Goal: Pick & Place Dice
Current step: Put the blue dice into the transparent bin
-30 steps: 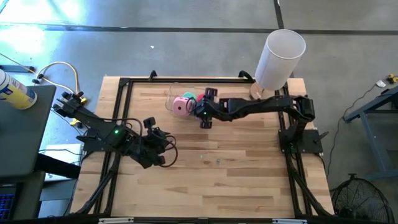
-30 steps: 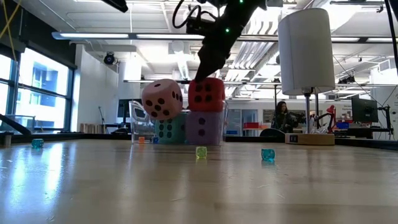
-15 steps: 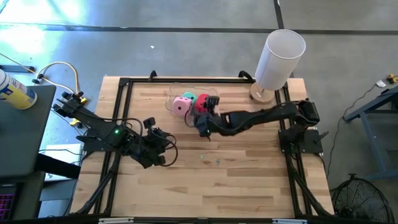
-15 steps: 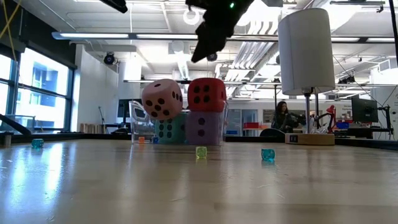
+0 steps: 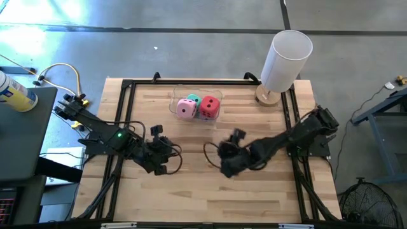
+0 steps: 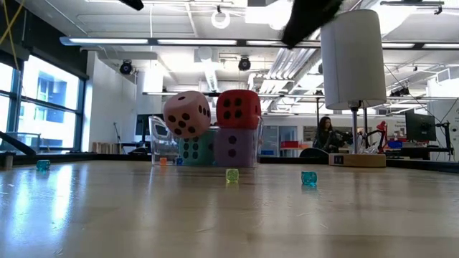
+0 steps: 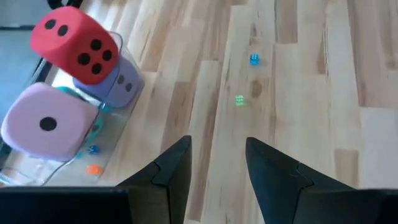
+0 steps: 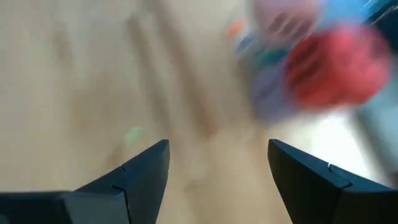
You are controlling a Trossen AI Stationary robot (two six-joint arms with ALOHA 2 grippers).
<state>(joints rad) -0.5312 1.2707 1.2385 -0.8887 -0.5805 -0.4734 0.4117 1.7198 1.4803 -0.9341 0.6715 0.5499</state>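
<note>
The low view shows the stacking: inside the clear tray the pink die leans on top of the teal die, and the red die sits on the purple die. From above, only pink, red and some of the teal show clearly. The left wrist view adds two tiny dice, one green and one blue, on the table in front of the tray.

The left gripper waits to the left of the tray, nearer the front edge; its fingers stand a little apart, holding nothing. The right gripper is in front of the tray, well apart from it, fingers partly open and empty.
</note>
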